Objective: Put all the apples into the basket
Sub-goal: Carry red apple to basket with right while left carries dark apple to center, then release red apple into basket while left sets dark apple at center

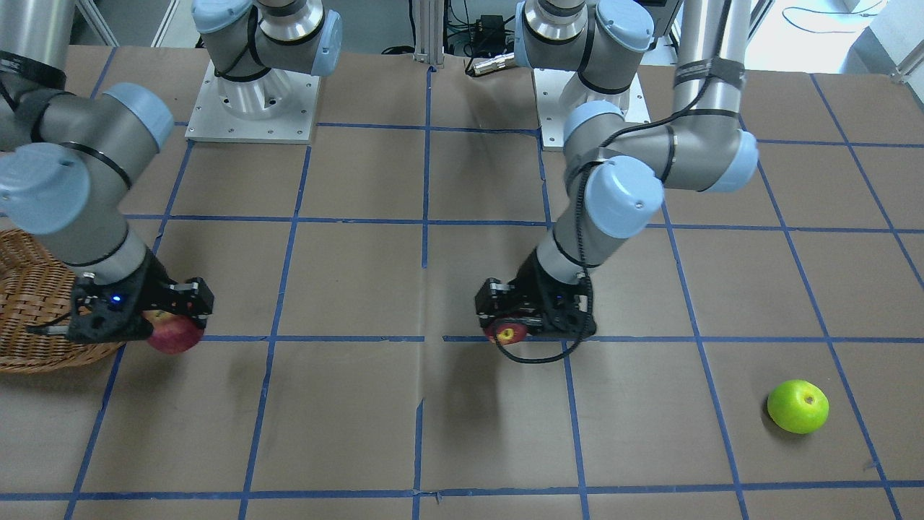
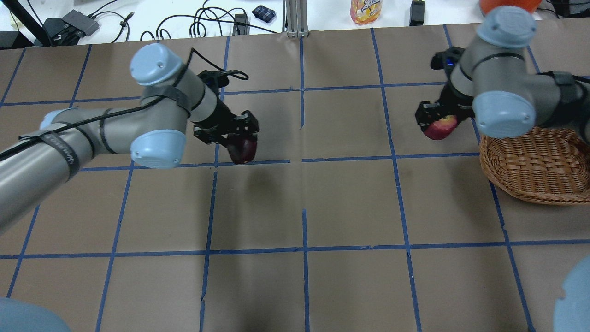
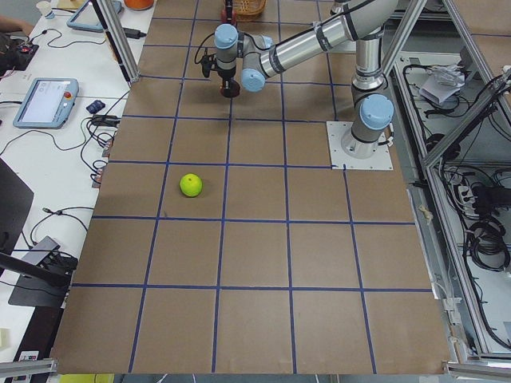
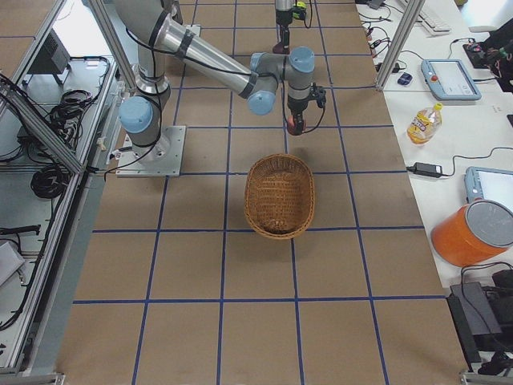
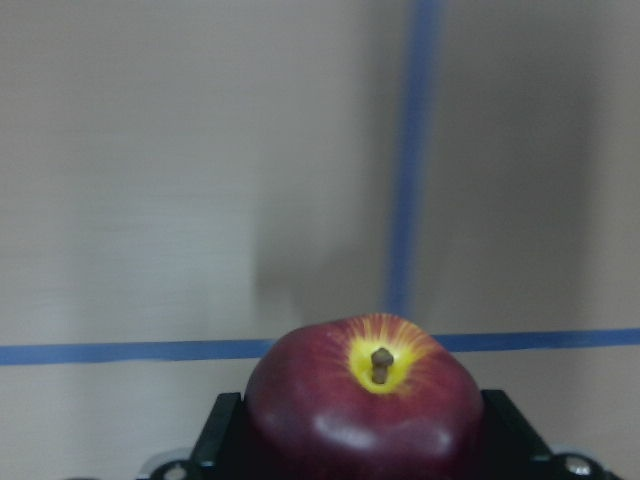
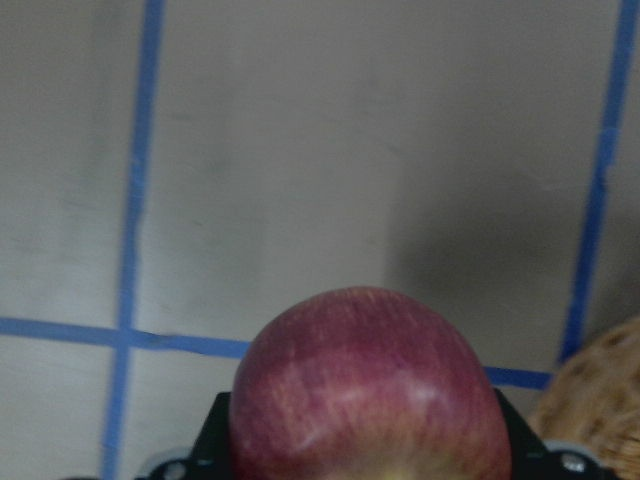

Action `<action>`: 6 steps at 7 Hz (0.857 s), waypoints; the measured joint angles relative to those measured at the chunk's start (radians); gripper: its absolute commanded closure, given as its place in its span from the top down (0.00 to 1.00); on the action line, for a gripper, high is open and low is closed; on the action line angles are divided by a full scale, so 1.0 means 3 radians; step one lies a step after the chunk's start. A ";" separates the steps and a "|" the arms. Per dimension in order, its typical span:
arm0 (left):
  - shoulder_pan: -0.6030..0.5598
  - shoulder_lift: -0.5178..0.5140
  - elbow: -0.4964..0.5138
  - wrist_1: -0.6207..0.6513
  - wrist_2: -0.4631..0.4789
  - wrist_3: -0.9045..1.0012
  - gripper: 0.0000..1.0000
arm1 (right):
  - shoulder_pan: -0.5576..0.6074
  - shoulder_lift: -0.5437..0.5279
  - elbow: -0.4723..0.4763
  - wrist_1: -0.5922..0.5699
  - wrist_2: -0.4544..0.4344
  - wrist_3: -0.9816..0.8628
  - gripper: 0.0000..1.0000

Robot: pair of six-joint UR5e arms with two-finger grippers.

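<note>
Both grippers pinch an apple each. On the front view's left, the right gripper point(image 1: 167, 322) is clamped on the red apple point(image 1: 175, 338) just beside the rim of the basket point(image 1: 29, 318), outside it. Near the middle of the table point(image 1: 361, 274), the left gripper point(image 1: 514, 326) is clamped on the maroon apple point(image 1: 508, 334), yellow patch toward the camera. The green apple point(image 1: 798, 406) lies alone on the table, well apart from both grippers and the basket.

From overhead, the left gripper holds the maroon apple mid-table, and the right gripper holds the red apple beside the basket's edge.

The left side view shows the green apple nearer the camera than the left gripper.

The right side view shows the red apple just past the basket's far end.

The left wrist view shows the maroon apple, stem up, over a blue tape line point(image 5: 415, 150).

The right wrist view shows the red apple, with wicker at the lower right corner.
</note>
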 measured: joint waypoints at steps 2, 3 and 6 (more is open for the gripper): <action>-0.0356 -0.0238 0.0063 0.0345 -0.0081 -0.0419 0.61 | -0.0686 -0.0140 0.0263 -0.0267 0.0059 -0.1079 0.28; -0.0428 -0.0330 0.0079 0.0408 -0.0083 -0.0468 0.95 | -0.0979 -0.0143 0.0270 -0.0304 0.0142 -0.1443 0.30; -0.0473 -0.0421 0.0065 0.0749 -0.0076 -0.0535 1.00 | -0.1668 0.0055 0.0224 -0.0595 0.0378 -0.2300 0.31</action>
